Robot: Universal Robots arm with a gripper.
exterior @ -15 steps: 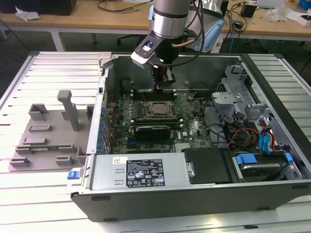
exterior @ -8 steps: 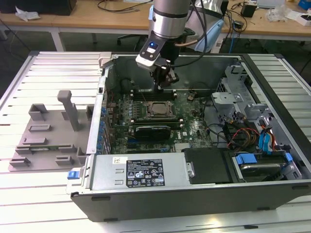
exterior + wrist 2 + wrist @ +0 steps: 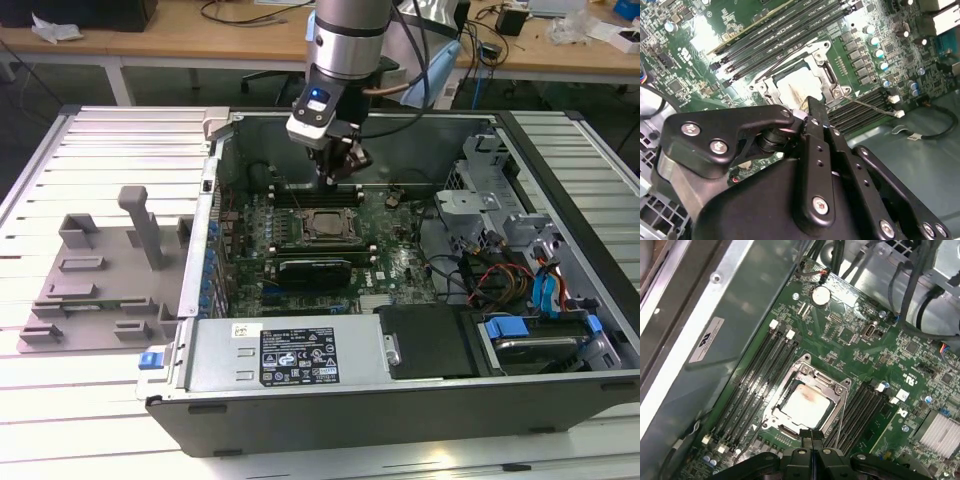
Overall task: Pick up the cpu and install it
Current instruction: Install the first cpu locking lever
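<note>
One small, flat, square cpu (image 3: 807, 402) with a pale silvery metal top lies seated in the single metal-framed socket (image 3: 837, 390) on the green motherboard (image 3: 860, 335). It is just below the black end effector (image 3: 812, 437), whose fingers are pressed together on nothing, clear of the chip. Two banks of black memory slots (image 3: 757, 375) hem the socket's long edges, so open room is overhead. The grey case wall (image 3: 740, 305) stands near the end effector. Well beyond it, one grey plastic tray (image 3: 100, 280) rests on the slatted worktop (image 3: 60, 400).
</note>
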